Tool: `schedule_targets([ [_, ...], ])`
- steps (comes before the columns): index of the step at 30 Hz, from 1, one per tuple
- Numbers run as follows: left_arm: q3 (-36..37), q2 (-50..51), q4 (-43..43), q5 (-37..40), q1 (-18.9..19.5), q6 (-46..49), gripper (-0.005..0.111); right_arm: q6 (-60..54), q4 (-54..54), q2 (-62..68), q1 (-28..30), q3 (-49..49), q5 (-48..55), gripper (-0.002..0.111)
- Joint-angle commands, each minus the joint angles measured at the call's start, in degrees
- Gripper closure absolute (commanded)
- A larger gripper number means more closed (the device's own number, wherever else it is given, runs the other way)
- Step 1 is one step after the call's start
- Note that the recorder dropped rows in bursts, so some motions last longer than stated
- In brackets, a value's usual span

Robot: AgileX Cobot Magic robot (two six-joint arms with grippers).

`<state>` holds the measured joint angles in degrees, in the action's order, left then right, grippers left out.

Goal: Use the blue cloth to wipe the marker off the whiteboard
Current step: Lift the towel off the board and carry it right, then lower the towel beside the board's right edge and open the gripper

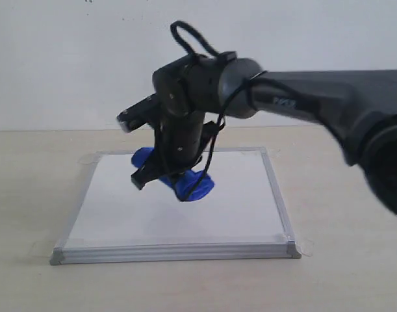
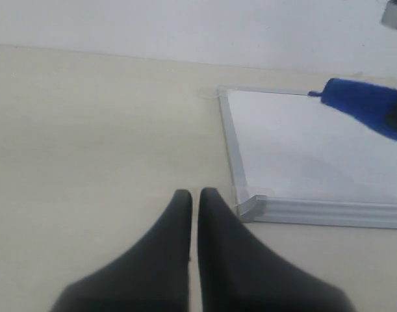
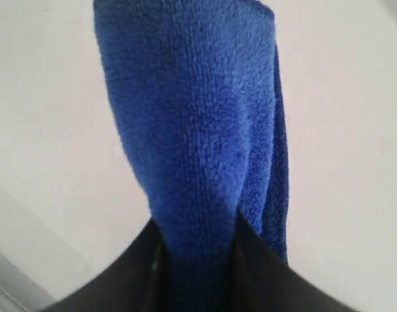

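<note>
The pale wooden tabletop (image 1: pixel 29 195) runs bare on every side of the board, with the widest free stretch out beyond the left jaws. On it the rectangular white whiteboard with a silver-grey metal frame (image 1: pixel 179 252) lies flat. Its white face is open ahead of, behind and to both sides of the right jaws.

The dark right arm (image 1: pixel 328 104) reaches in over the board's far half. The right gripper (image 1: pixel 166 172) points down at the board, and its jaws are clamped on the bright royal-blue fluffy microfibre cloth (image 1: pixel 197 185). The cloth is a thick roll sticking out on both sides of the jaws over the middle of the board. Whether it touches the white surface cannot be told.

The right wrist view shows the grip. The right gripper's (image 3: pixel 198 260) two black fingers (image 3: pixel 263 273) pinch the cloth (image 3: pixel 198 117) around its middle, and the nap runs straight out from between them, with plain white board all around.

The left wrist view alone shows the left gripper (image 2: pixel 195 201). It is over bare table just off the board (image 2: pixel 302 149), its jaws drawn together to a thin slit with nothing between them. The cloth (image 2: pixel 360 107) lies well beyond them. The grey corner piece (image 2: pixel 250 207) sits just beside the fingertips.
</note>
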<state>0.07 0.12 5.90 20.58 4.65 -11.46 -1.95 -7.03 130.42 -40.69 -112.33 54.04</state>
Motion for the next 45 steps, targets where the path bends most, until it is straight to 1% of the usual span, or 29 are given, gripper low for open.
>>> schedule_targets([
  [1, -0.07, -0.12, -0.52, -0.12, -0.29, -0.44, 0.103, 4.15, -5.45, -8.69, 4.49, 11.05, -2.21, 0.109],
  [2, -0.07, -0.12, -0.52, -0.12, -0.29, -0.44, 0.103, 6.04, -5.56, -12.03, 7.74, 16.32, -5.46, 0.109],
  [3, -0.07, -0.12, -0.52, -0.12, -0.29, -0.44, 0.103, 7.39, -5.56, -13.56, 9.58, 19.01, -7.04, 0.109],
  [4, -0.07, -0.12, -0.52, -0.12, -0.29, -0.44, 0.103, 10.22, -5.56, -15.72, 12.95, 22.94, -8.45, 0.109],
  [6, -0.07, -0.12, -0.52, -0.12, -0.29, -0.44, 0.103, 12.88, -6.24, -17.29, 17.56, 27.08, -8.74, 0.109],
  [8, -0.07, -0.12, -0.52, -0.12, -0.29, -0.44, 0.103, 13.41, -6.89, -17.16, 20.37, 29.00, -8.66, 0.109],
  [11, -0.07, -0.12, -0.52, -0.12, -0.29, -0.44, 0.103, 15.31, -7.57, -17.06, 22.24, 30.67, -12.42, 0.109],
  [19, -0.07, -0.12, -0.52, -0.12, -0.29, -0.44, 0.103, 22.74, -10.27, -16.57, 24.14, 30.72, -12.57, 0.109],
  [25, -0.07, -0.12, -0.52, -0.12, -0.29, -0.44, 0.103, 23.78, -10.33, -13.88, 24.14, 30.72, -12.04, 0.109],
  [32, -0.07, -0.12, -0.52, -0.12, -0.29, -0.44, 0.103, 27.37, -10.06, -10.58, 24.14, 30.72, -16.78, 0.109],
  [45, -0.07, -0.12, -0.52, -0.12, -0.29, -0.44, 0.103, 28.87, -7.31, -7.92, 23.73, 30.72, -16.56, 0.109],
])
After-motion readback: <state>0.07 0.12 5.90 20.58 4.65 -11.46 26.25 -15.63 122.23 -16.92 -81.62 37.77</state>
